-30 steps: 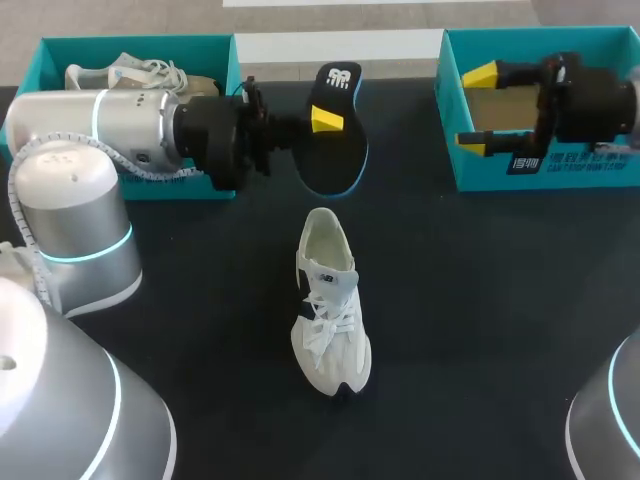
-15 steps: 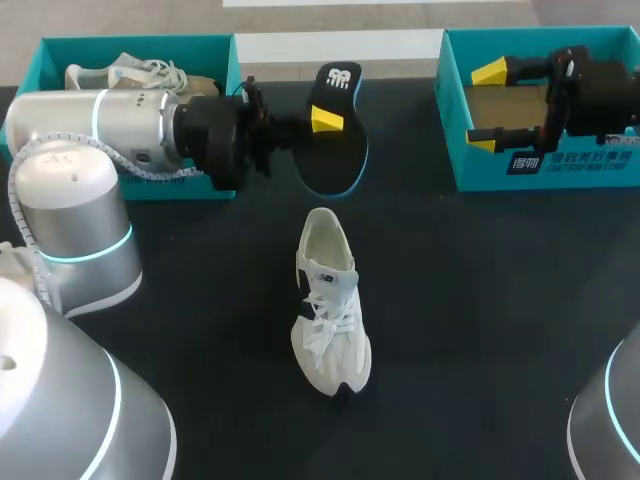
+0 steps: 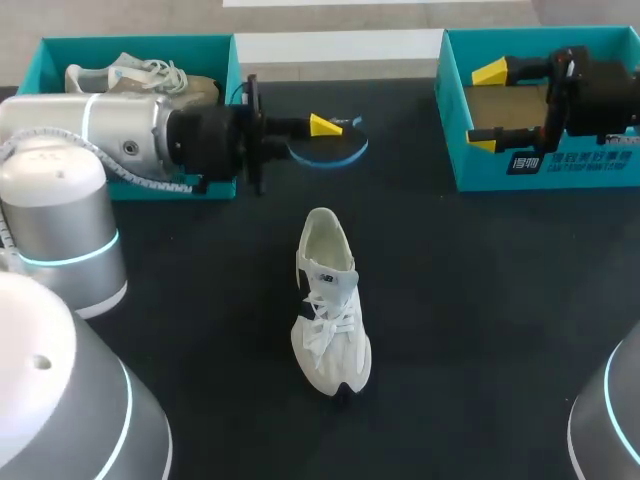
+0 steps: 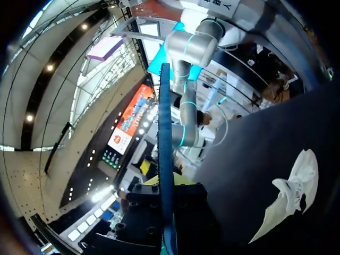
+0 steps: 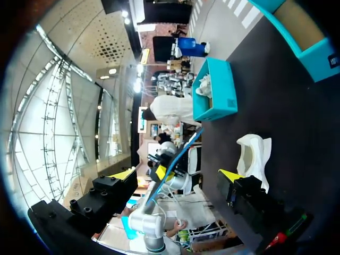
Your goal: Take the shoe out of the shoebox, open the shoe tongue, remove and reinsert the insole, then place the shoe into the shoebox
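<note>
The insole [image 3: 335, 152] is pinched between the two fingers of my left gripper [image 3: 322, 135], which is closed on the middle of it. From above it shows as a thin dark sliver with a blue rim, and along my left wrist it runs edge-on straight out from between the fingers. The white shoe [image 3: 330, 305] lies on the dark tabletop [image 3: 480, 300] below that gripper and nearer to me. Its open heel end points toward the insole and its toe points toward me. It touches neither gripper, and bare tabletop shows on every side of it. It stands well apart from both boxes. The left shoebox [image 3: 140, 45] sits just beside my left wrist, on the side away from the insole. My forearm crosses in front of its near wall, and a second shoe [image 3: 125, 72] lies inside it. My right gripper [image 3: 487, 103] hangs over the right shoebox [image 3: 540, 172] with its fingers spread wide and nothing between them. One yellow tip is near the box's far wall and the other is near its near wall. From that wrist, the white shoe lies ahead of the gripper, just outside one of its tips, with the left shoebox farther out.
</note>
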You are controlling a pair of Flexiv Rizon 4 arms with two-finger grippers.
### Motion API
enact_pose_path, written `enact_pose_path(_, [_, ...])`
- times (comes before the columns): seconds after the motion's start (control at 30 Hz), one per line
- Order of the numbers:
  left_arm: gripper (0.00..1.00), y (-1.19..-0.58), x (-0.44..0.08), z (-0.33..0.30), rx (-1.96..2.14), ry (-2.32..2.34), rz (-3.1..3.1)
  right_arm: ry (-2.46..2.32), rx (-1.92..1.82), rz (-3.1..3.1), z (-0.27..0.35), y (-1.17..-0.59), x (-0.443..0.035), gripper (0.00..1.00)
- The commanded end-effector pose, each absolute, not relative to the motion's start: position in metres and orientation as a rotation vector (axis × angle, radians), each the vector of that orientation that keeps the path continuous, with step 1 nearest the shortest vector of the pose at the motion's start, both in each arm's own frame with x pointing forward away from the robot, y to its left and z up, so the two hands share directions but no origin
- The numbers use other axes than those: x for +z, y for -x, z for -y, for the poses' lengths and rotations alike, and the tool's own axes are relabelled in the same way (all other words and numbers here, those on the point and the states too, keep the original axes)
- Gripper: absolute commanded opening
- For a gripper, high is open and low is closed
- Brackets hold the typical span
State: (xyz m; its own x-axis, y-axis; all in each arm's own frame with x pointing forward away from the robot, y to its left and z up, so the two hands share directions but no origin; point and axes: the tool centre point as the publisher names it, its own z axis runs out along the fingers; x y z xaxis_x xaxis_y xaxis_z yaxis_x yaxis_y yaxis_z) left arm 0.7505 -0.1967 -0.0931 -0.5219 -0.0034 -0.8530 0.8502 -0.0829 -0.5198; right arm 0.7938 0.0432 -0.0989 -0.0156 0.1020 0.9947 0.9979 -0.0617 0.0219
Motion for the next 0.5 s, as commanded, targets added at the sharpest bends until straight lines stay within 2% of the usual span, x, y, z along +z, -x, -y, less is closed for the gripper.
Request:
enact_pose_path(0.03, [0.00, -0.7490, -0.0848, 0.1924, -2.061, -0.596, -2.032, 1.323, -1.220, 1.268, -0.0443, -0.7942, -0.0990, 1.00])
enact_pose_path(0.33, [0.00, -0.7457, -0.0768, 0.1863, -2.308, -0.467, -2.091, 1.323, -1.220, 1.268, -0.0443, -0.7942, -0.0990, 1.00])
enact_pose_path(0.5, [0.00, -0.7457, -0.0768, 0.1863, -2.308, -0.467, -2.091, 1.323, -1.220, 1.268, -0.0443, -0.7942, -0.0990, 1.00])
